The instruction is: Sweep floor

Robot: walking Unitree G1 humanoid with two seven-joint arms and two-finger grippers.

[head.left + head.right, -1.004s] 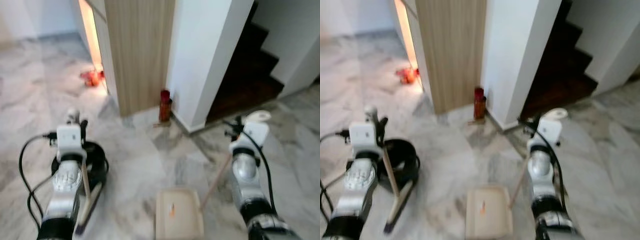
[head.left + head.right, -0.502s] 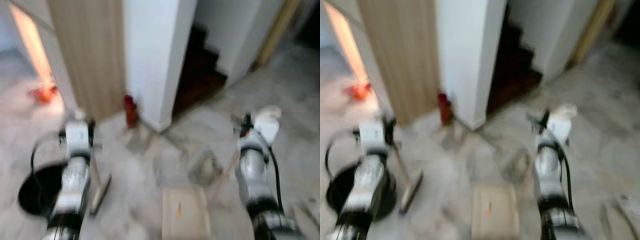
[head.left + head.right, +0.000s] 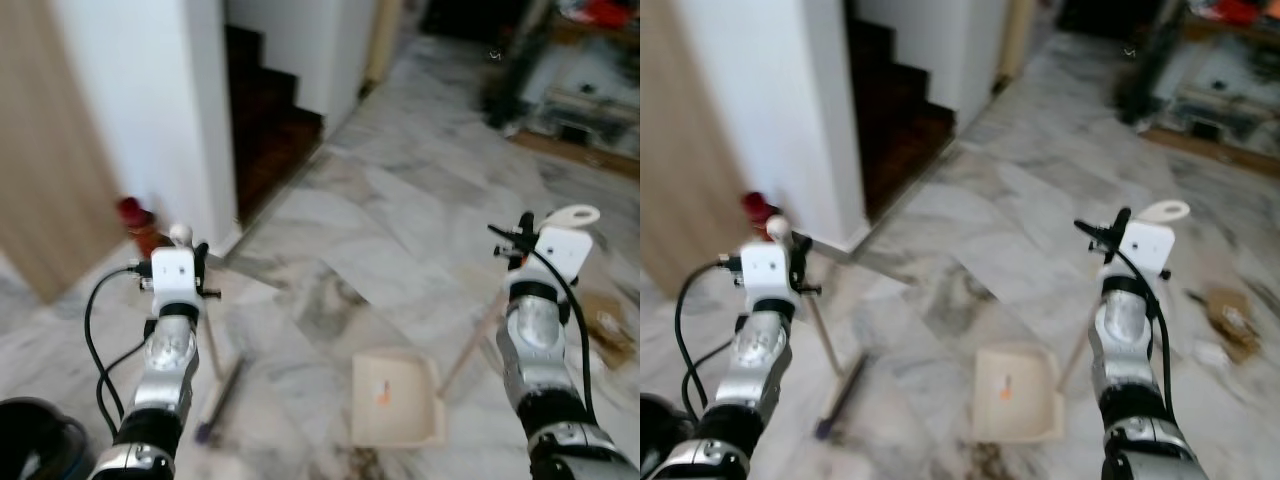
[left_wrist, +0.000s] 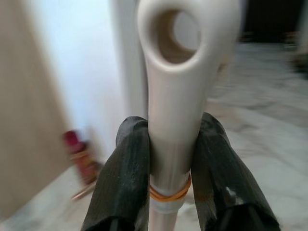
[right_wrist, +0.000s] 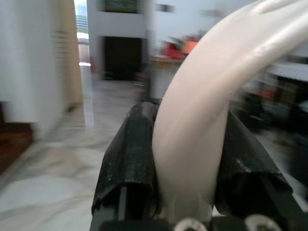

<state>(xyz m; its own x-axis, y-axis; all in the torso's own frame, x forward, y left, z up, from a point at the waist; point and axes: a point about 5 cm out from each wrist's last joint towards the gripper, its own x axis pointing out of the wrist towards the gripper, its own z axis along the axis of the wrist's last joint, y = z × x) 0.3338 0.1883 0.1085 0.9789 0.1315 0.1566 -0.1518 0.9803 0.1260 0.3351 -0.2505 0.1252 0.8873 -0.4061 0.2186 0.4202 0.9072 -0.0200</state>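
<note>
Floor (image 3: 400, 240): marble, being viewed from a new heading; the stairs (image 3: 265, 130) are now lying left of centre, so fresh ground is probably being faced.
Left gripper (image 4: 168, 159): fingers being kept clamped on the broom (image 3: 212, 385), its head resting on the floor.
Right gripper (image 5: 185, 163): fingers being held shut around the dustpan handle (image 5: 207, 110).
Dustpan (image 3: 395, 400): being held between the arms, an orange scrap inside.

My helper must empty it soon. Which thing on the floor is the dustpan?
Look at the marble floor right of the dark stairs. Between the robot's two arms lies the dustpan, a pale square tray with an orange scrap inside, unlike the thin broom to its left.
</note>
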